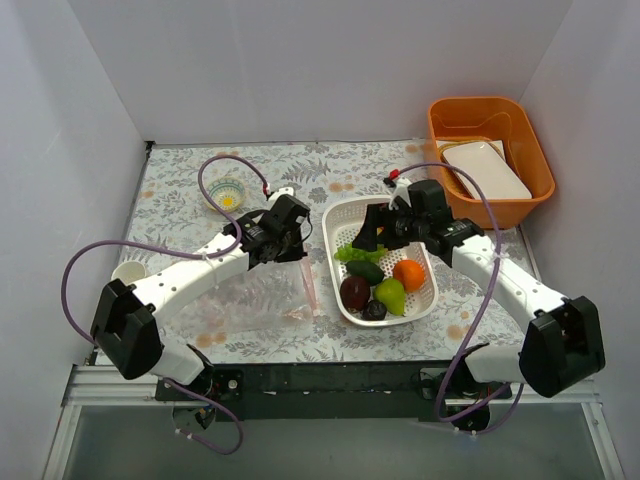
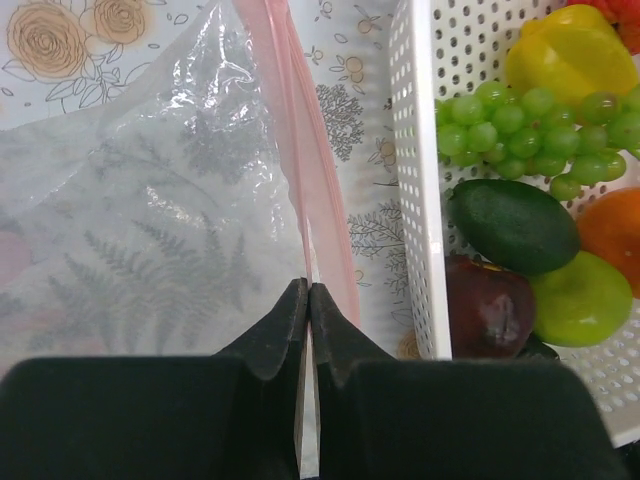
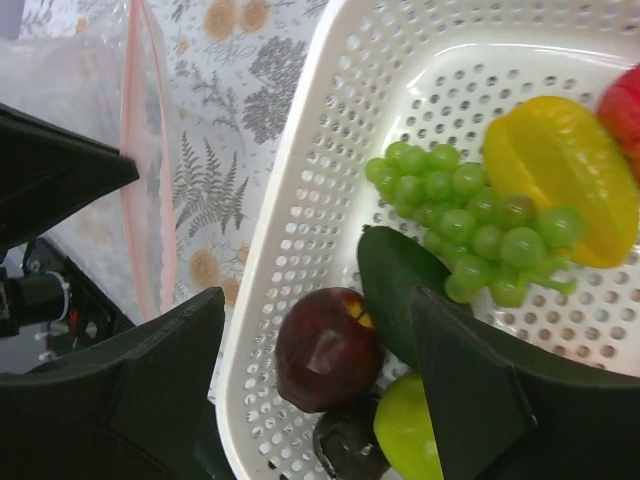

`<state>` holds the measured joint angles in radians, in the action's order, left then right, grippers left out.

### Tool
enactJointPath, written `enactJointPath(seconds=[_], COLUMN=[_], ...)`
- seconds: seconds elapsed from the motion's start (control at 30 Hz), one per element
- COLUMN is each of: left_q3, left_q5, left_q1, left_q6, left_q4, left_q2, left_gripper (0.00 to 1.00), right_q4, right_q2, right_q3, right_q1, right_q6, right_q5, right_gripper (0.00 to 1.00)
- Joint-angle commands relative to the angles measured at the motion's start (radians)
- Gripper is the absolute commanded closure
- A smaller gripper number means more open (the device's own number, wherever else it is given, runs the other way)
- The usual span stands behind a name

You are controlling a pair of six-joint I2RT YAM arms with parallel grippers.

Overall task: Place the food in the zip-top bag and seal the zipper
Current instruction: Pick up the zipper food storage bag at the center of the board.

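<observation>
The clear zip-top bag [image 1: 250, 298] is held up by its zipper edge over the floral table, left of the white basket [image 1: 345, 212]. Its pink zipper strip [image 2: 300, 150] runs along the side facing the basket. My left gripper [image 2: 308, 292] is shut on the strip partway along it. The food sits in the basket: green grapes [image 3: 460, 220], a yellow piece [image 3: 560, 170], an avocado [image 3: 390, 265], a dark red fruit [image 3: 325, 350], a green pear [image 3: 405, 435], a dark plum [image 3: 345, 450] and an orange [image 1: 408, 272]. My right gripper [image 3: 318, 300] is open and empty above the basket's left side.
An orange bin [image 1: 535, 165] holding a white tray stands at the back right. A small bowl [image 1: 227, 193] sits at the back left, and a white cup [image 1: 130, 270] near the left wall. The basket wall [image 2: 415, 200] stands close beside the zipper strip.
</observation>
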<state>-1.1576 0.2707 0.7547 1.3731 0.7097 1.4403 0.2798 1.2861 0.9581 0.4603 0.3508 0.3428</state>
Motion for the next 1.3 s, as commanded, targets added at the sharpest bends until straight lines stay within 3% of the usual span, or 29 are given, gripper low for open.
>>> enactJointPath(seconds=[0.0,0.63,0.93,1.07,1.1,1.17,1.2,1.27], left_q3=[0.007,-0.028,-0.027,-0.033,-0.034,-0.051,-0.06,-0.105], left_q5=[0.01,-0.057,-0.074,-0.084,-0.085,-0.065,-0.038,-0.005], left_q1=[0.0,0.0,0.0,0.0,0.0,0.0,0.0,-0.005], left_q6=[-0.057,-0.097,-0.095,-0.105,-0.108,-0.109,-0.109,-0.108], left_q4=[-0.042,-0.07,-0.073,-0.079,-0.079,-0.056,-0.046,0.005], left_q2=[-0.052,-0.084,-0.104,-0.115,-0.113,-0.115,-0.112,-0.106], left_gripper=[1.0,1.0,1.0,1.0,1.0,1.0,1.0,1.0], right_q4=[-0.102,-0.255,-0.271,-0.304,-0.307,-0.306,-0.3,-0.281], right_q2=[0.05,0.26,0.335,0.366,0.38,0.39,0.401,0.413], right_q3=[0.068,0.154,0.186,0.202,0.205,0.217,0.223,0.246], right_q1=[0.063,0.212,0.244,0.247,0.245,0.245,0.245,0.245], right_q6=[0.048,0.139,0.143,0.148,0.151,0.163,0.165,0.181], right_q5=[0.067,0.101,0.111,0.125,0.13,0.113,0.098,0.041], right_gripper=[0.19,0.31,0.44,0.59,0.7,0.81,0.97,0.99])
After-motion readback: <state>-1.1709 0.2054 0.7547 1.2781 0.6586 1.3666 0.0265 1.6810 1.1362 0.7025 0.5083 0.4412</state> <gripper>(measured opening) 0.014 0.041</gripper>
